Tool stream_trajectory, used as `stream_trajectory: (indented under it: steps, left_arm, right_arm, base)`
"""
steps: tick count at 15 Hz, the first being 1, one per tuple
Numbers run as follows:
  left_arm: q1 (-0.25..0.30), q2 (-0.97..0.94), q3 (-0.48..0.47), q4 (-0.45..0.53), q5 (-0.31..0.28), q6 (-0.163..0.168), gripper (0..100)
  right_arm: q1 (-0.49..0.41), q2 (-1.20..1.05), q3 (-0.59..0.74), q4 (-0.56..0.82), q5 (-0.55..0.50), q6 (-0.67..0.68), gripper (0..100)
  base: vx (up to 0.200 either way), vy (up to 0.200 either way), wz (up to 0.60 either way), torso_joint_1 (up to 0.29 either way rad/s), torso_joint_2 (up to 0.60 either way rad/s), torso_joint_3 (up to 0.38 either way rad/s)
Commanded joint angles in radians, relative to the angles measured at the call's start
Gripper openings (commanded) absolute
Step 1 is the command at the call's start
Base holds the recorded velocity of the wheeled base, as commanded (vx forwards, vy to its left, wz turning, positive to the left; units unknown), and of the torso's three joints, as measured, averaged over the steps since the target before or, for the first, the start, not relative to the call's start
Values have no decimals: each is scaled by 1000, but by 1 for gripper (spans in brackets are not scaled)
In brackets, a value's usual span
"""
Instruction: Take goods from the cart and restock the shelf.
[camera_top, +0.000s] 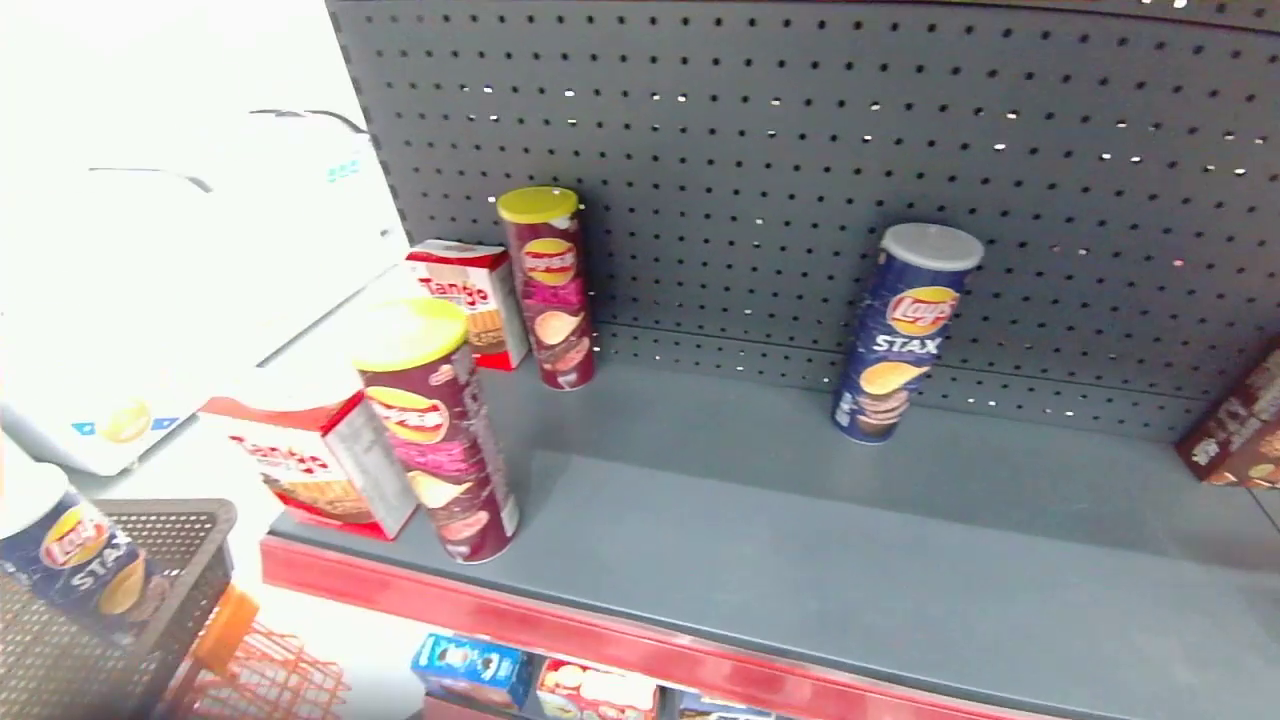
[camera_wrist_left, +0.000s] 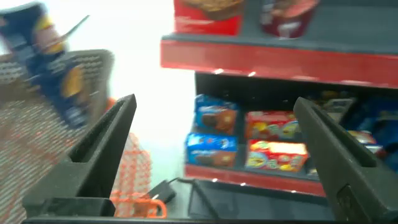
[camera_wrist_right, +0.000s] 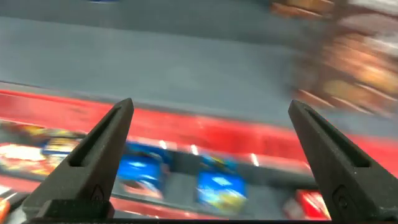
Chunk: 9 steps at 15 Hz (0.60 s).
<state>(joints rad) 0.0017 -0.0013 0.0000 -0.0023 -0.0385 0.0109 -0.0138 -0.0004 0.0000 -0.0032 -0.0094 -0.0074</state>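
Note:
A blue chip can (camera_top: 890, 335) stands upright at the back of the grey shelf (camera_top: 800, 540), right of centre. Two maroon cans with yellow lids stand on the shelf's left side, one at the back (camera_top: 548, 285) and one near the front (camera_top: 440, 430). Another blue chip can (camera_top: 75, 560) stands in the dark basket (camera_top: 150, 600) of the cart at lower left, and this blue can (camera_wrist_left: 53, 68) shows beyond my left gripper (camera_wrist_left: 214, 143), which is open and holds nothing. My right gripper (camera_wrist_right: 208, 155) is open too, facing the shelf's red front edge (camera_wrist_right: 205, 130).
Red-and-white boxes sit beside the maroon cans, one at the back (camera_top: 470, 300) and one at the front (camera_top: 315, 460). A brown box (camera_top: 1240, 425) stands at the shelf's far right. Blue and red packs (camera_wrist_left: 249, 140) fill the lower shelf. An orange wire cart (camera_top: 270, 680) is below left.

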Motion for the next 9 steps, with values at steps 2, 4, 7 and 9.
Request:
stream_trajectory:
  steps: [2, 4, 7, 9]
  left_arm:
    - [0, 1, 0, -1, 0, 0, 100]
    - [0, 1, 0, -1, 0, 0, 100]
    - [0, 1, 0, -1, 0, 0, 100]
    - [0, 1, 0, -1, -1, 1, 100]
  right_arm:
    - [0, 0, 0, 0, 0, 0, 100]
    - [0, 0, 0, 0, 0, 0, 100]
    - [0, 0, 0, -1, -1, 1, 100]
    - [0, 0, 0, -1, -1, 1, 100]
  base:
    - [0, 0, 600, 5, 5, 2]
    - [0, 0, 600, 0, 2, 2]
    - [0, 0, 200, 1, 1, -1]
    - [0, 0, 0, 0, 0, 0]
